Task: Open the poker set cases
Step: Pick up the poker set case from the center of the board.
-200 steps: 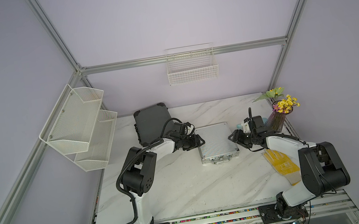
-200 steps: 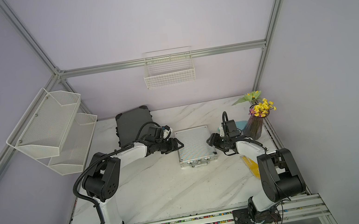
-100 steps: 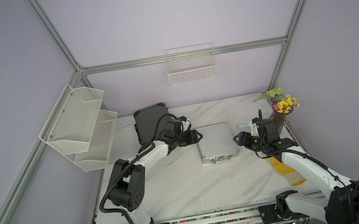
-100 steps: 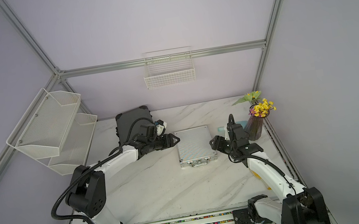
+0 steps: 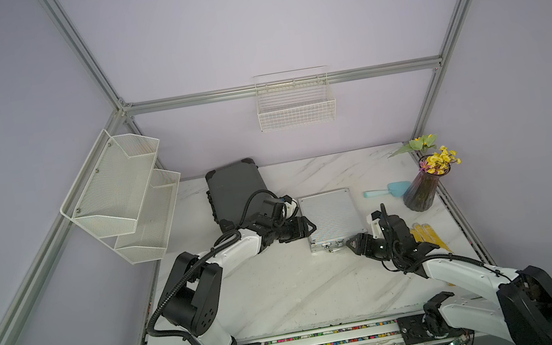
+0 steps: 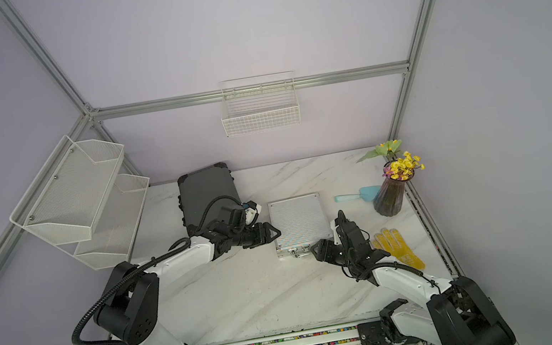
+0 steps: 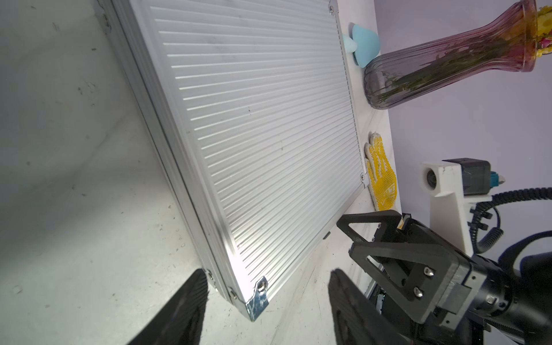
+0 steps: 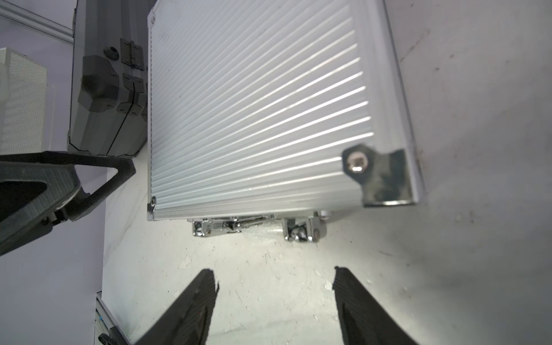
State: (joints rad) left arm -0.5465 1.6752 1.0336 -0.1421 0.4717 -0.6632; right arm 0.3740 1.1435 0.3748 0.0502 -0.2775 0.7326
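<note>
- A white marble table fills the floor of a lilac-walled cell framed with aluminium bars.
- A two-tier white mesh shelf hangs on the left wall, and a white wire basket hangs on the far wall.
- The dark grey case with black corner guards lies flat at the far left of the table. Its lid is shut, and the right wrist view shows hinges on the side that faces the silver case.
- The ribbed silver case lies flat near the middle of the table, just right of the grey one, and is also shut.
- The left gripper reaches in from the left, low at the silver case's near-left corner. Its jaws are spread apart and the corner sits between them with a gap on each side.
- The right gripper sits by the near-right corner, pointing at the case's near edge. Its jaws are parted and hold nothing.
- A purple glass vase of yellow flowers stands at the far right.
- A yellow glove lies flat at the right edge, nearer than the vase.
- A pale blue scoop lies just left of the vase.
- Two chrome latches sit on the silver case's near edge.
</note>
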